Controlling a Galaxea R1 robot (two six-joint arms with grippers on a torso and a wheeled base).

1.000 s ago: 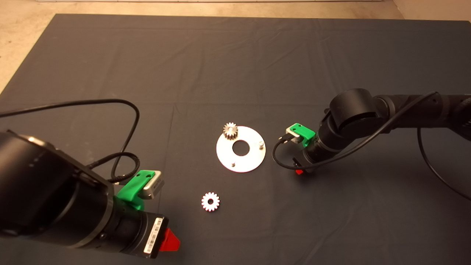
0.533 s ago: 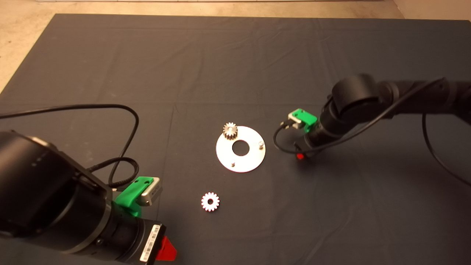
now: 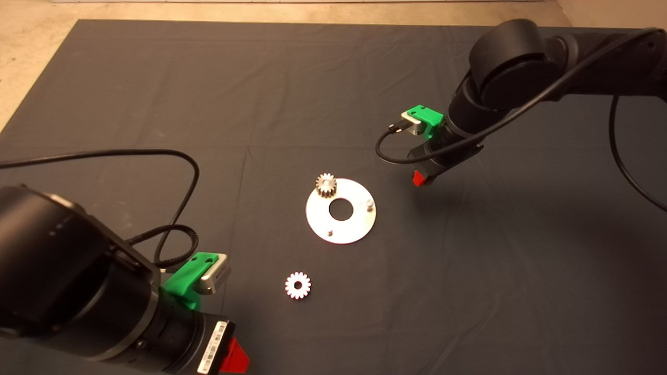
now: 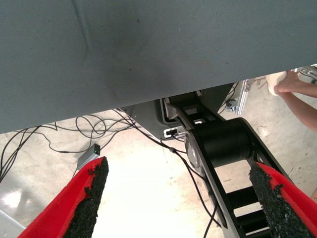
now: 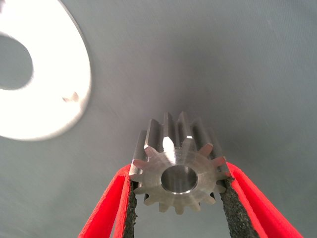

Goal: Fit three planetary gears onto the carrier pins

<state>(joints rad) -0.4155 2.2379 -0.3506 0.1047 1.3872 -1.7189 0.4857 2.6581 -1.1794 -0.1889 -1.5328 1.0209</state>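
The shiny round disc (image 3: pixel 341 221) lies mid-mat with one planetary gear (image 3: pixel 326 185) seated on its far-left pin. Two bare pins stand on it, one at the right (image 3: pixel 369 203) and one at the near edge (image 3: pixel 330 232). A second gear (image 3: pixel 298 285) lies flat on the mat in front of the disc. My right gripper (image 3: pixel 421 178) hangs above the mat, right of and beyond the disc, shut on a third gear (image 5: pixel 178 171); the disc (image 5: pixel 54 94) shows in its wrist view. My left gripper (image 3: pixel 234 357) waits at the lower left, open and empty (image 4: pixel 181 198).
The dark mat (image 3: pixel 333 94) covers the table, with floor past its far edge. A black cable (image 3: pixel 177 156) loops from the left arm over the mat. The left wrist view looks past the mat's edge at cables, a robot base (image 4: pixel 218 144) and a person's leg (image 4: pixel 297 94).
My right gripper has risen off the mat with the gear and moved away toward the far side. The left arm has drawn back slightly.
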